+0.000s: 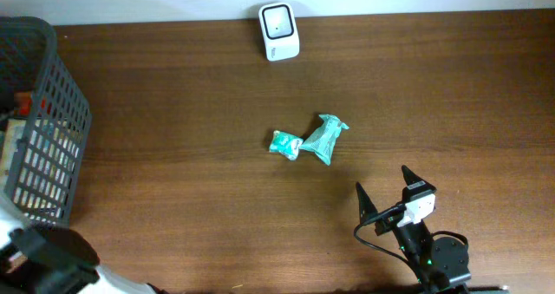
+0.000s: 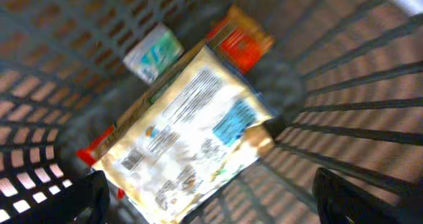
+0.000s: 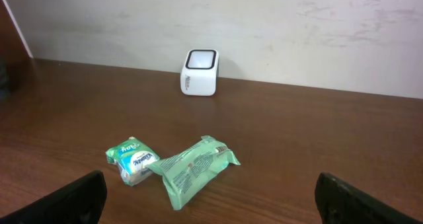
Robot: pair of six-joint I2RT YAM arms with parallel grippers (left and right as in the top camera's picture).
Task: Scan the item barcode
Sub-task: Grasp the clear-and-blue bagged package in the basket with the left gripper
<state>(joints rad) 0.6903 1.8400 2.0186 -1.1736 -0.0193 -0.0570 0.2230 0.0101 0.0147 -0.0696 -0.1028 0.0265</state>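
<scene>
Right claw (image 1: 381, 178) spread, pouch (image 1: 323, 140) centred, scanner (image 1: 279, 31) at far edge

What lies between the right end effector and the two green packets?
Nothing visible; only brown wooden table separates the open right end effector from the long green plastic packet and small green tissue pack.

No legible text; print on pouch (image 2: 192, 138), small packet (image 3: 132, 161), green wrapper (image 3: 198, 168) and scanner (image 3: 199, 72) too blurred

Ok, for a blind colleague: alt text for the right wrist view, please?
A small green packet and a long green packet lie side by side on a wooden table. A white scanner stands behind them by the wall. The open right gripper frames the bottom corners.
</scene>
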